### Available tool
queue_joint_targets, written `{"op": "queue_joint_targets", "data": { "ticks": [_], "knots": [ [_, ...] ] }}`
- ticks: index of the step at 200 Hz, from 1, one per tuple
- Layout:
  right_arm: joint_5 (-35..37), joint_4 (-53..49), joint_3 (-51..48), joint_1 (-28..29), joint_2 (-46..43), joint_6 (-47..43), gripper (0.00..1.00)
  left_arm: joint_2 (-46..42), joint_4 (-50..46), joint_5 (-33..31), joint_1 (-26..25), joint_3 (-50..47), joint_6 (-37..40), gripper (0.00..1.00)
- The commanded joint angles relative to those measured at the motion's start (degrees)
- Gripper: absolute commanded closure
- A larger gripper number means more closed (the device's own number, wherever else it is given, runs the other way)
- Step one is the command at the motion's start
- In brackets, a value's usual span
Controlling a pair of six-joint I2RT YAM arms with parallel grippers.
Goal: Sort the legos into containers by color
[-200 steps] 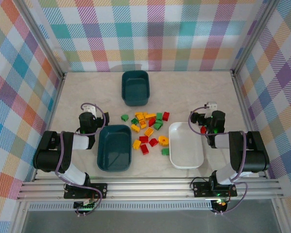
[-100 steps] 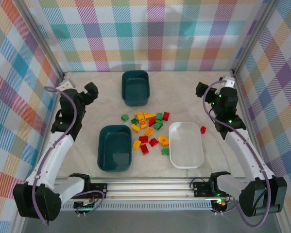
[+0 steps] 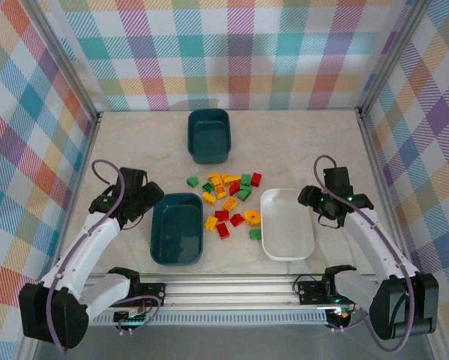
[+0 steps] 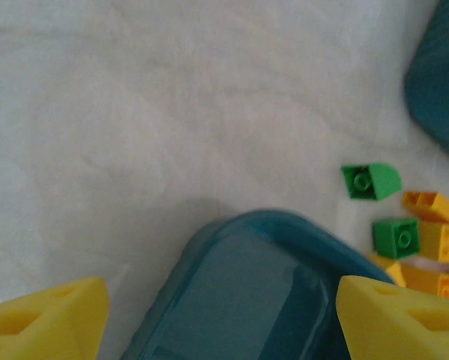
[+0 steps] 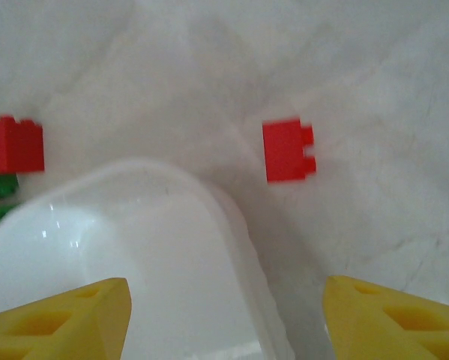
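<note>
The legos (image 3: 228, 201) lie as a loose pile of red, yellow-orange and green bricks mid-table, between the near teal container (image 3: 177, 227) and the white container (image 3: 287, 223). A second teal container (image 3: 209, 135) stands farther back. My left gripper (image 3: 149, 202) hangs open over the near teal container's (image 4: 261, 285) left far corner, its yellow fingers (image 4: 48, 319) wide apart. My right gripper (image 3: 311, 199) is open at the white container's (image 5: 231, 217) right far corner, one finger over the container and one outside it. A lone red lego (image 5: 288, 150) lies just beyond it on the table.
Green legos (image 4: 370, 181) and yellow ones (image 4: 434, 206) lie right of the left gripper. A red brick (image 5: 14, 144) sits at the white container's far left. Checkered walls enclose the table on three sides; a metal rail (image 3: 231, 289) runs along the near edge.
Both arms swung from low beside the containers up to the far corners, then came back down. The left now hangs at the teal container's corner, the right at the white one's.
</note>
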Motion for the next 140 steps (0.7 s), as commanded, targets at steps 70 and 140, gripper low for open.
{"op": "queue_joint_targets", "data": {
  "ticks": [70,140],
  "knots": [
    [-4.4,2.6,-7.2,4.5,3.0,3.2,0.52,0.4,-2.4,-0.3,-5.8,-11.3,-2.1,0.31],
    [0.7,4.7,-9.1,10.0,-0.3,4.1,0.74,-5.4,-3.0,-8.5,-6.0,-14.0,-2.8,0.66]
  ]
}}
